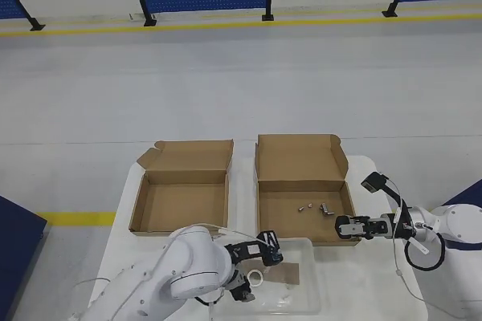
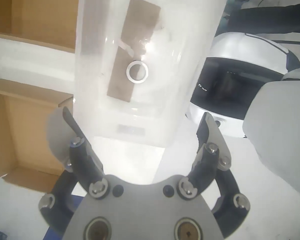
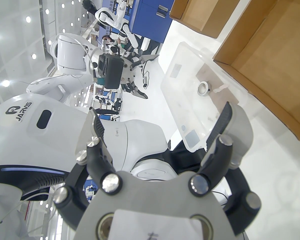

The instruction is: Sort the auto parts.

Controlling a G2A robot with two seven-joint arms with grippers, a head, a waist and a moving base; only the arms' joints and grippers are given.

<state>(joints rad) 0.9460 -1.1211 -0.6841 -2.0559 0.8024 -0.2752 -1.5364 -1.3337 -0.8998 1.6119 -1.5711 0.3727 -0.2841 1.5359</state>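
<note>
Your left pincer [image 2: 135, 113]: wide open, empty; white ring [image 2: 137, 71] ahead of it, inside clear bin [image 2: 185, 51]; your right pincer [image 3: 160, 108]: wide open, empty.

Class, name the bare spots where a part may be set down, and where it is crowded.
Free: left box's whole floor; right box's floor around its metal parts. Crowded: clear bin, holding ring and card.

The white counter [image 1: 349, 281] carries two open cardboard boxes side by side toward its far edge, a left box [image 1: 179, 207] and a right box [image 1: 281, 218]. A clear bin [image 1: 313, 273] lies just before them.
</note>
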